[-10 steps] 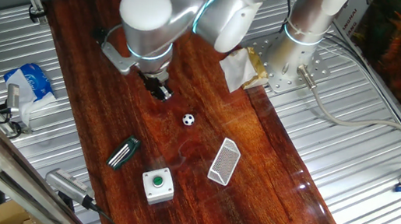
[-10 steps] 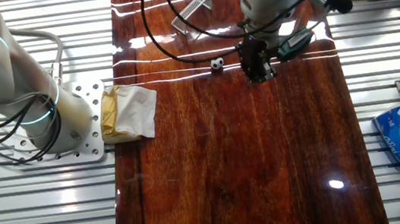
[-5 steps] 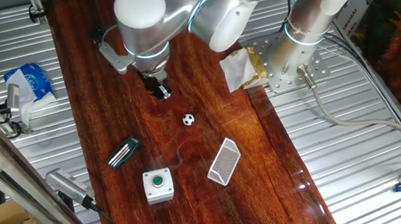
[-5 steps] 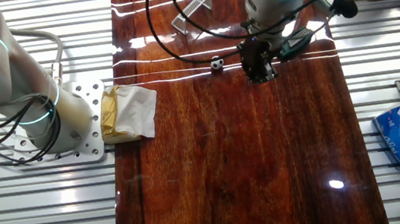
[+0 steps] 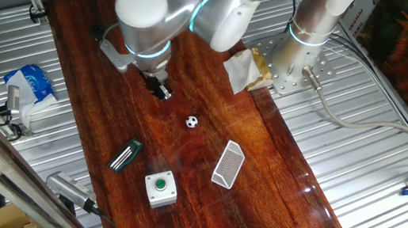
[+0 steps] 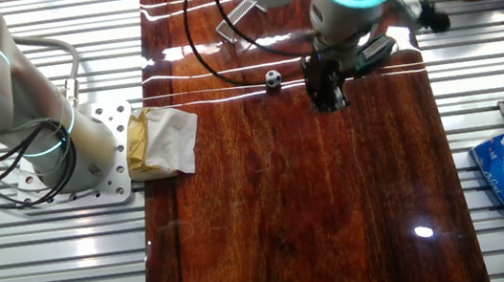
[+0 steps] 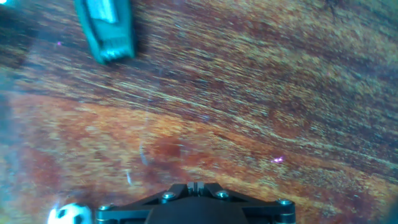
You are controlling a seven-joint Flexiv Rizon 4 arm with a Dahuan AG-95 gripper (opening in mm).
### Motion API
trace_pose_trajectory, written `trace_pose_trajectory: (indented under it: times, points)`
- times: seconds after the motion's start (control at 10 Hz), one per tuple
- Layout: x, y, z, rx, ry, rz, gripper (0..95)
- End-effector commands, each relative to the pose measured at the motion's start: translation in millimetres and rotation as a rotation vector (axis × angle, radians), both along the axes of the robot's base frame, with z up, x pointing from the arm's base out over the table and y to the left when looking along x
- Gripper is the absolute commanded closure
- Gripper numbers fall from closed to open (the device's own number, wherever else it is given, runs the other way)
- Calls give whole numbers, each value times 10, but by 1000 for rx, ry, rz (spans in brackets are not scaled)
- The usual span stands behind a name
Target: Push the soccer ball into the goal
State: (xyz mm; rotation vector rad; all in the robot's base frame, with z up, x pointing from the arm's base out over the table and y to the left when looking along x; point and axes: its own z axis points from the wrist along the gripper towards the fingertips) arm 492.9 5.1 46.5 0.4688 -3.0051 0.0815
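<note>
The soccer ball (image 5: 192, 121) is a tiny white ball with black patches on the wooden board; it also shows in the other fixed view (image 6: 272, 79) and at the hand view's bottom left corner (image 7: 69, 214). The goal (image 5: 228, 164), a small white mesh frame, lies beyond the ball toward the board's near end and shows in the other fixed view (image 6: 239, 12). My gripper (image 5: 161, 92) hangs low over the board, a short way up-left of the ball and apart from it. It also shows in the other fixed view (image 6: 327, 103). In the hand view its jaws (image 7: 195, 186) are shut and empty.
A dark green-striped clip bar (image 5: 126, 155) and a white box with a green button (image 5: 161, 188) lie near the board's front left. Crumpled paper (image 5: 242, 70) sits by the arm's base. A blue tissue pack (image 5: 31, 82) lies off the board at left.
The arm has shifted slightly up-left, drawing the gripper a little farther from the ball. The ball and the goal have not moved.
</note>
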Motion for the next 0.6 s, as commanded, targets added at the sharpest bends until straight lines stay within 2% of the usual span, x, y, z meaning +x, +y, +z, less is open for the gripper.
trace_pose_trajectory:
  times: [0.1, 0.2, 0.3, 0.4, 0.6]
  points:
    - [-11, -65, -25, 31, 2, 3, 950]
    - [-10, -76, -35, 42, 26, -29, 950]
    - [-11, -76, -36, 53, 35, -47, 950]
    - [-20, -61, -45, 73, 54, -67, 950]
    - [-56, 22, -93, 69, 45, -79, 950]
